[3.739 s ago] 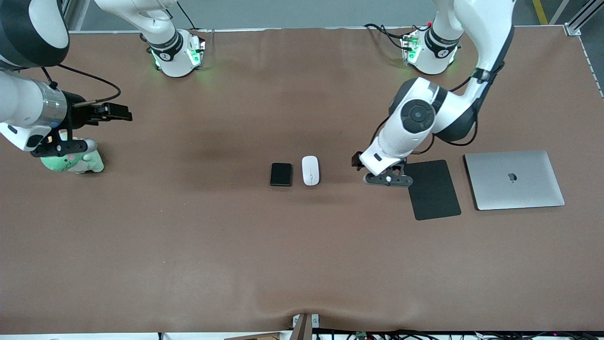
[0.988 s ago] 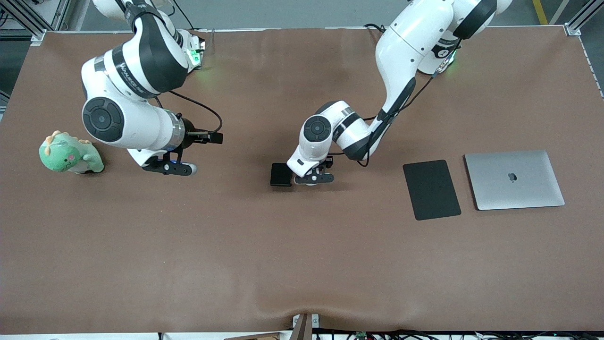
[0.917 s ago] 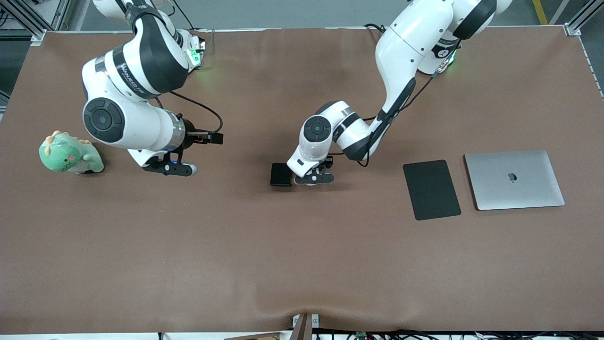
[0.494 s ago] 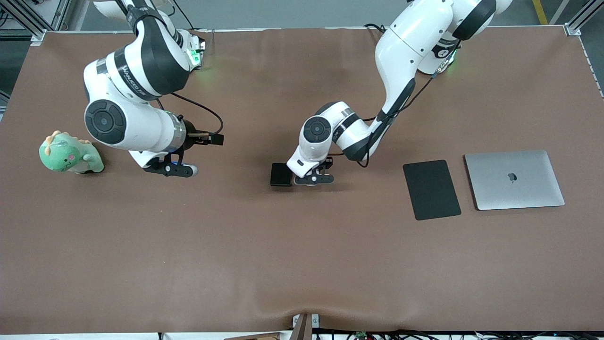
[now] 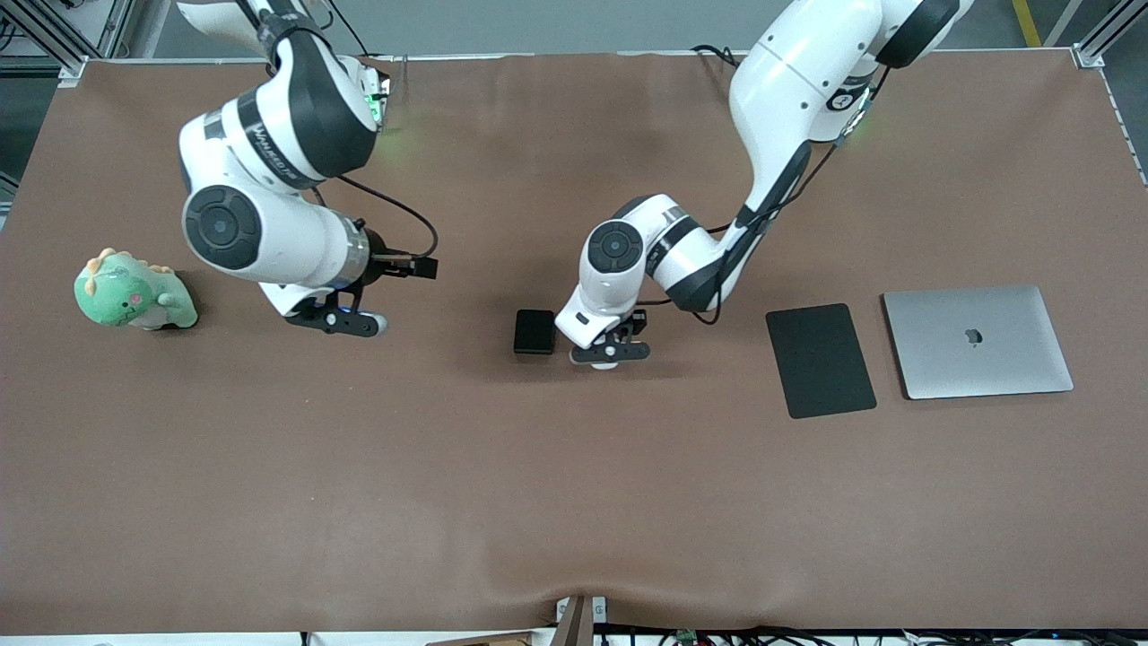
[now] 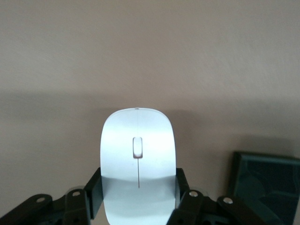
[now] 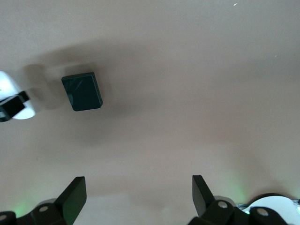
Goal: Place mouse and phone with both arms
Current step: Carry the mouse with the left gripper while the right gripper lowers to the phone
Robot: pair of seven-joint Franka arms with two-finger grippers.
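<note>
Here the mouse [image 6: 138,159] is pinched by the left end effector [image 5: 611,353] beside the phone [image 5: 534,331], seemingly lifted; the right end effector [image 5: 335,320] is held spread, toward the right arm's end from the phone.

A robotics lab, this one. Two white arms [image 5: 771,99] bolted along the brown worktop [image 5: 574,502], bases glowing green. Aluminium framing [image 5: 1103,36] stands just beside the worktop's corner.
</note>
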